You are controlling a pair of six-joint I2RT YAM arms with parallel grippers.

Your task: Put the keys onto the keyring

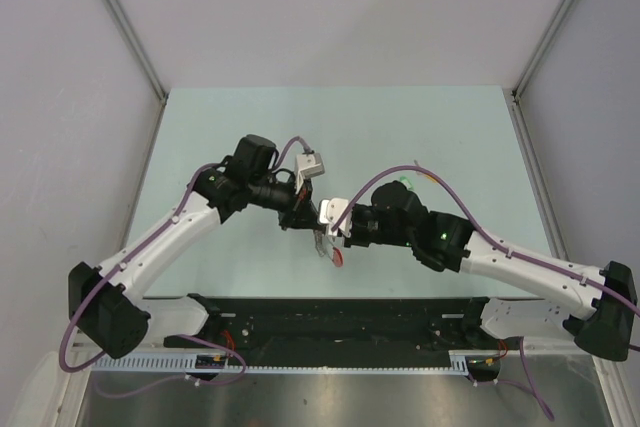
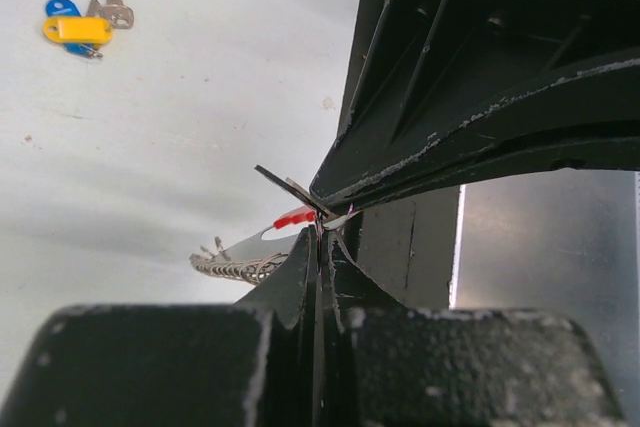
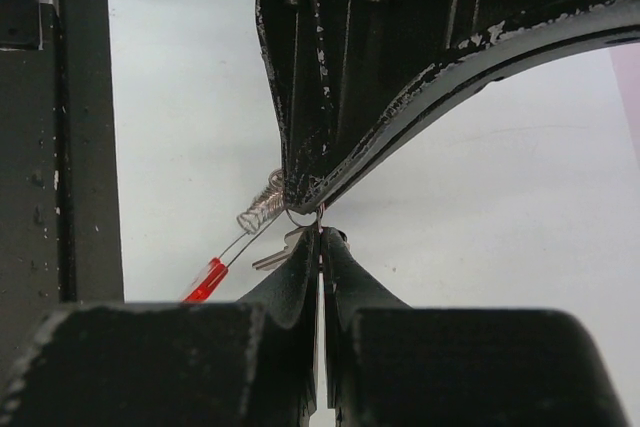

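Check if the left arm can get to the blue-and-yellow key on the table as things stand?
Probably not yet. Nothing lies between the left gripper and the blue-and-yellow key, but it is shut on the keyring, tip to tip with the right gripper; it would have to let go first.

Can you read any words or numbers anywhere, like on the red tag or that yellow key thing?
No text can be read anywhere.
Red tag: seen nearly edge-on, no writing shows.
Yellow key head and the bare metal key beside it: too small and blurry to tell.
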